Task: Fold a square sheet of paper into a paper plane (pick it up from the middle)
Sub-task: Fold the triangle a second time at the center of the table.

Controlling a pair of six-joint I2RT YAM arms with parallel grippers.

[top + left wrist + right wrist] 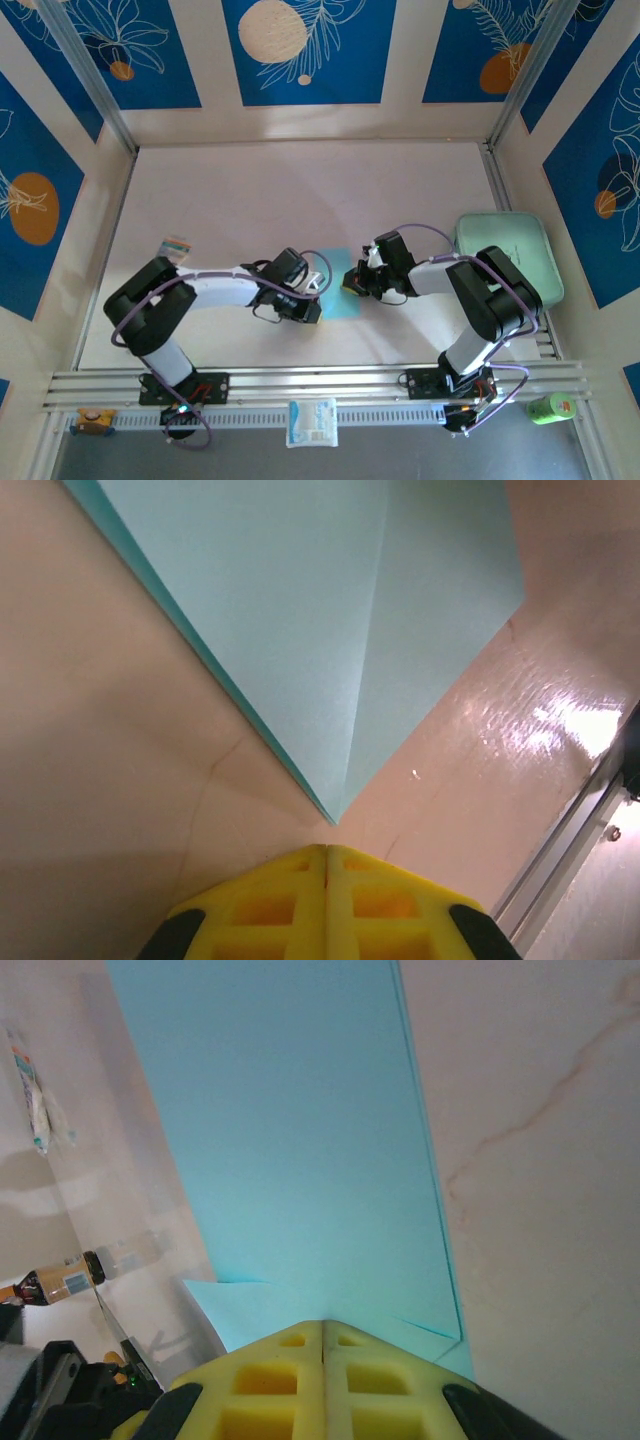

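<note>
left hand (326, 868) pressed together at paper (330, 630) corner | right hand (324, 1338) pressed together, seemingly on paper | bottle (60, 1282) label unreadable

Two arms, same build. Left arm (152, 300): chunky black joint housings, white forearm link, thin purple cable (118, 322) looped along the outside. Right arm (498, 292): same black-and-white scheme, with its own purple lead arching over the wrist end. Bases (180, 388) are black blocks with bits of red wiring. Left pincer (326, 852): bright yellow fingers, square recessed pockets, black parts at the outer corners. Right pincer (323, 1326): identical yellow, same pockets, same black corners.
</note>
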